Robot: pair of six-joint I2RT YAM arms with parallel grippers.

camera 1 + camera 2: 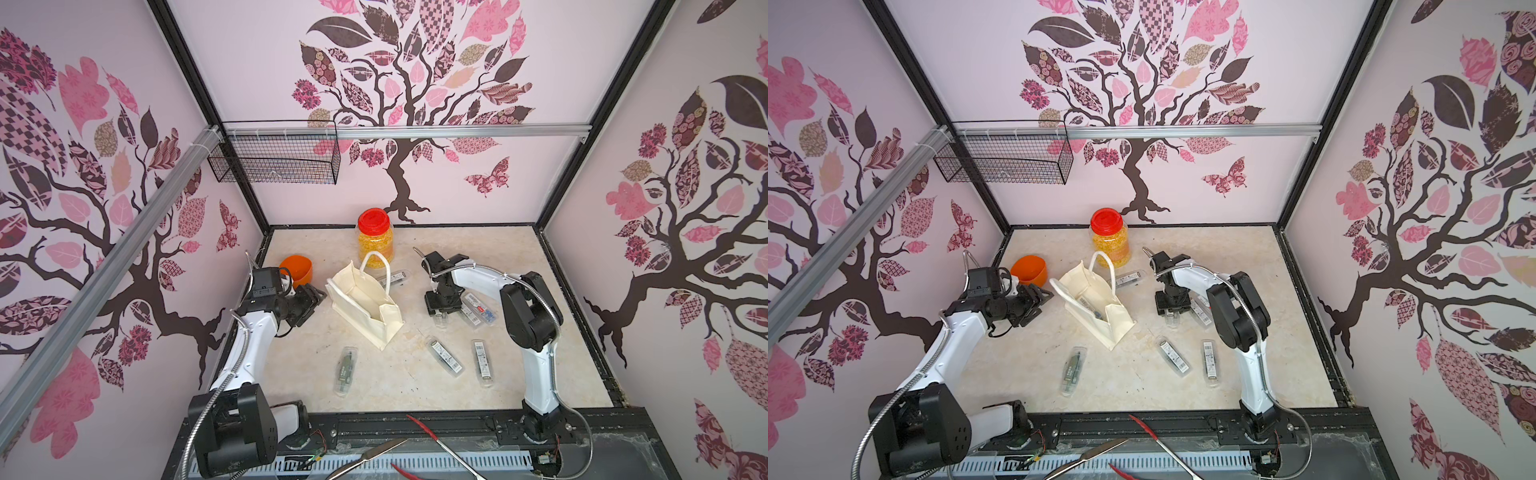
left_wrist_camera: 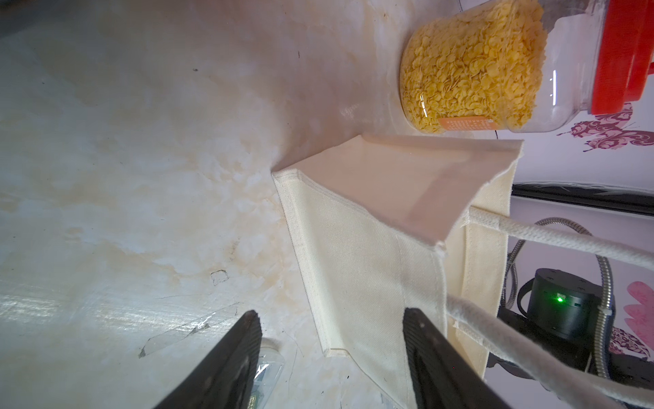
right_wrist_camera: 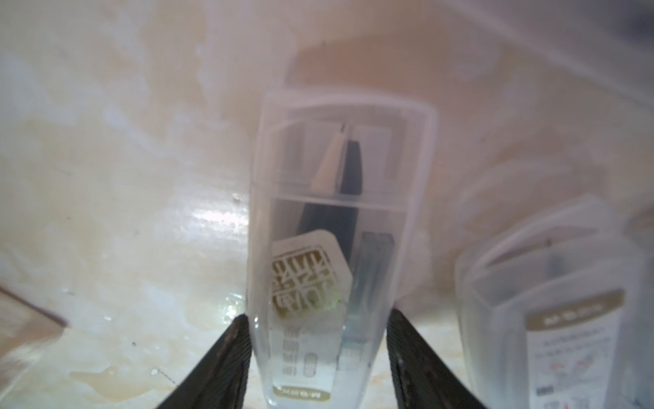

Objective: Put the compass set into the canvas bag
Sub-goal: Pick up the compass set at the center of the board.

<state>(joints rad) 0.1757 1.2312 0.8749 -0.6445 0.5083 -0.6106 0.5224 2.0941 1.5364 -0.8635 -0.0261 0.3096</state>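
The canvas bag (image 1: 365, 305) (image 1: 1100, 307) stands open mid-table, a cream tote with white loop handles. A clear case shows inside the bag (image 1: 1090, 309). Several compass sets in clear plastic cases lie on the table. My right gripper (image 1: 441, 319) (image 3: 317, 317) points down over one compass set (image 3: 332, 219) that rests on the table right of the bag, and both pads are closing on its long sides. My left gripper (image 1: 316, 297) (image 2: 329, 318) hovers open just left of the bag (image 2: 357, 255), holding nothing.
More cases lie at the front (image 1: 346, 370) (image 1: 445, 356) (image 1: 483, 363), beside my right gripper (image 1: 478, 309) and behind the bag (image 1: 395, 277). A red-lidded jar (image 1: 375, 239) stands at the back and an orange cup (image 1: 297, 270) at the left. A wire basket (image 1: 274, 153) hangs on the wall.
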